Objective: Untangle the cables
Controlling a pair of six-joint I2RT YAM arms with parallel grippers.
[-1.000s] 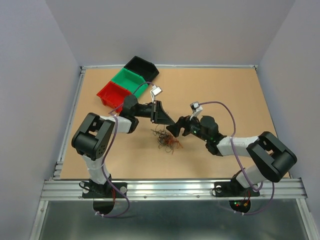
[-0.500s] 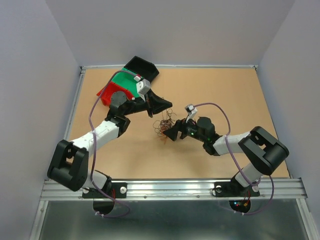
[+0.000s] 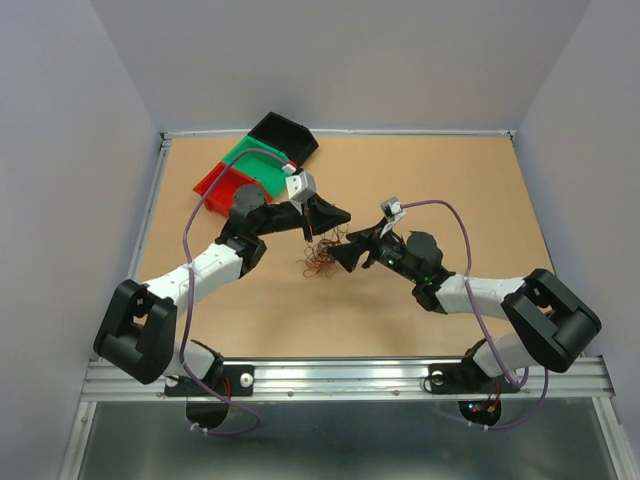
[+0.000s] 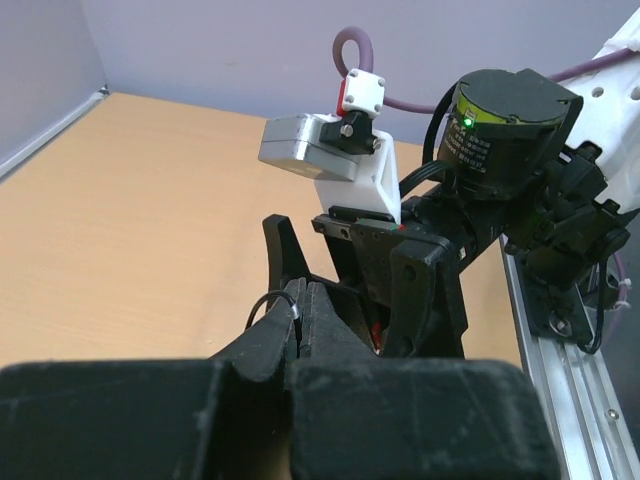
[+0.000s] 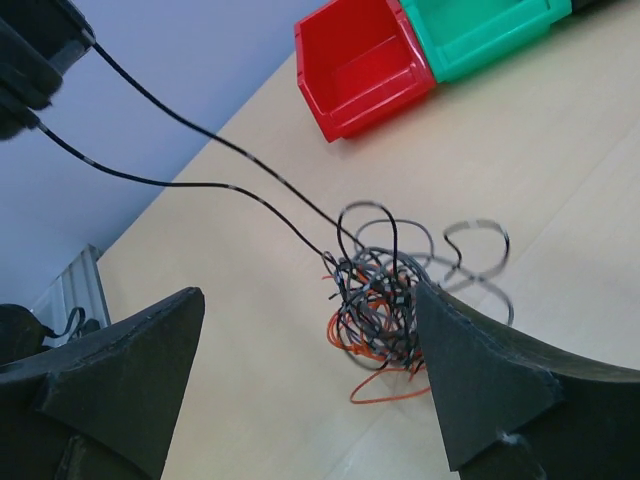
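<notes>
A: The fingers (image 4: 272, 345) of the left gripper (image 4: 303, 296) are pressed together, pinching one dark strand. The right gripper (image 5: 308, 292) has its pads (image 5: 130, 370) spread wide.

B: And the cables (image 5: 378, 300)?

A: A small knot of black and orange wire near the middle of the table (image 3: 480, 180). It sits just beside the right gripper and is framed between its pads. Whether a pad touches it I cannot tell. Two black strands run from the knot up to the left gripper.

B: Room to move?

A: Nearest, an aluminium rail (image 3: 350, 372) runs along the front edge. Between it and the knot lies bare board, crossed on the left by the left forearm (image 3: 205, 268). The right half is open board only behind the right arm. Farther back, a red bin (image 3: 212, 183), a green bin (image 3: 258, 160) and a black bin (image 3: 283, 135) stand touching in a slanted row at the far left corner, the black one near the back edge. Grey walls (image 3: 330, 60) close the left, back and right sides.

B: Anything to read?

A: A green lamp (image 4: 465, 122) glows on the right wrist (image 4: 520, 110). Any lettering is too small to make out.
</notes>
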